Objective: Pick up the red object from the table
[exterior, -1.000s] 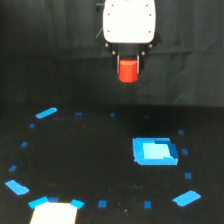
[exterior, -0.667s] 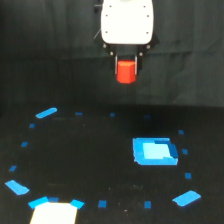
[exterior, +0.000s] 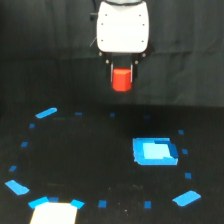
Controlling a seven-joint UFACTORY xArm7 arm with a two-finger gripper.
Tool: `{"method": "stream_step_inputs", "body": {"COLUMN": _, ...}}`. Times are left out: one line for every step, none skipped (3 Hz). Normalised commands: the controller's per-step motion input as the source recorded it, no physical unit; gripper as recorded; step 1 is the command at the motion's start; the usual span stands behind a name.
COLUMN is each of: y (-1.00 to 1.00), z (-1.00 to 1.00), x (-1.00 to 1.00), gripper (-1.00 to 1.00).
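Red object (exterior: 121, 80), small matte block, clamped in white hand (exterior: 122, 76), above table (exterior: 90, 160)

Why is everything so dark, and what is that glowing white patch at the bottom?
In the exterior view, the black table and backdrop swallow light, so the blue square and tape marks stand out. The white patch is overexposed, its detail washed out. The whole picture is soft; the red block in the tool has fuzzy edges.
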Motion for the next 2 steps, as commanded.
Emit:
{"method": "stream_step_inputs", "body": {"y": 0.25, "z": -0.46, "x": -0.48, "gripper": -1.00}}
{"method": "stream_step_inputs", "body": {"y": -0.47, "z": -0.10, "x": -0.77, "gripper": -1.00}}
